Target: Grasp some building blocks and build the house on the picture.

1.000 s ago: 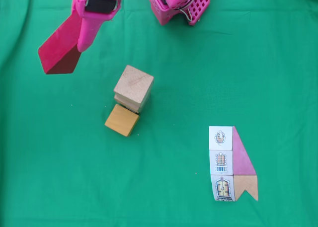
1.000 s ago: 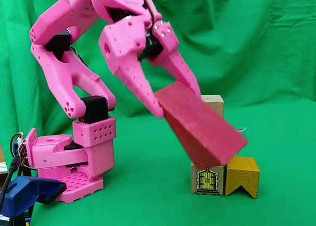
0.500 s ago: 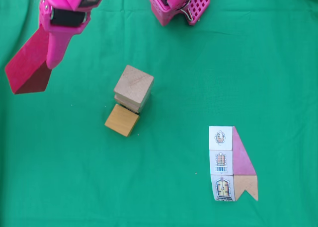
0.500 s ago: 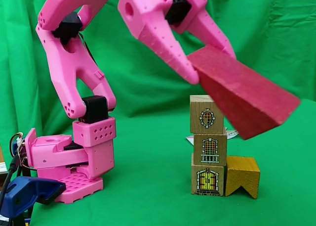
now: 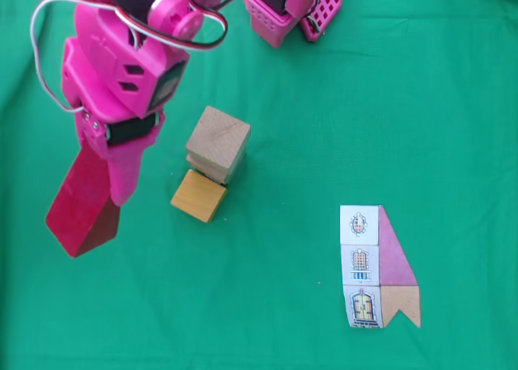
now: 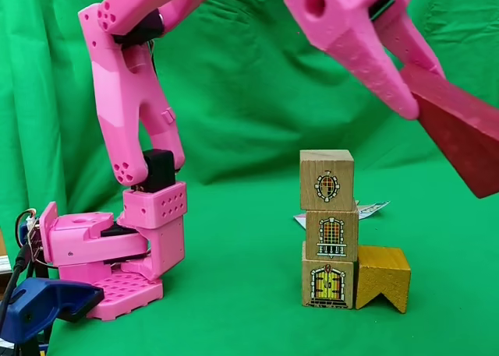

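The pink claw (image 5: 101, 204) grips the dark red wooden wedge (image 5: 81, 204) — the roof step; next it must go beside the stacked light-wood cubes (image 6: 328, 228).

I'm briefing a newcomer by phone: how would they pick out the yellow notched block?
Find the tower of three light-wood cubes on the green cloth. The yellow notched block sits on the cloth against its bottom cube; it alone is orange-yellow, with a V cut underneath and no printed drawing.

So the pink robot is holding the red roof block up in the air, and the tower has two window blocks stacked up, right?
Almost. The gripper does hold the red wedge in the air, but the tower has three stacked blocks, not two. A fixed view from the side shows it, with the yellow notched block beside it.
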You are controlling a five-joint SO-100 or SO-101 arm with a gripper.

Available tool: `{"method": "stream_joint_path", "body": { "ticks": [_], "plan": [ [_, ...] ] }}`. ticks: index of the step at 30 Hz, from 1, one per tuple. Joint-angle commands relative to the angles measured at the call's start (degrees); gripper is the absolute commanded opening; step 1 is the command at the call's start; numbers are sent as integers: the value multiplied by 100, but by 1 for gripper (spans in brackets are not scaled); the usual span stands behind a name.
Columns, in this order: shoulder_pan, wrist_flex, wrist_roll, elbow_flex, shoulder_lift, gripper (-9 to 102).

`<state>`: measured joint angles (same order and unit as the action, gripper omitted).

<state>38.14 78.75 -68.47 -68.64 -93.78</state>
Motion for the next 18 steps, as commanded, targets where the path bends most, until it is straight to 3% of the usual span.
{"method": "stream_joint_path", "body": {
  "ticks": [1,18],
  "plan": [
    [-246,-97,-26,343,158,15],
    [-1389,0,-9,237,677,15]
  ]
}}
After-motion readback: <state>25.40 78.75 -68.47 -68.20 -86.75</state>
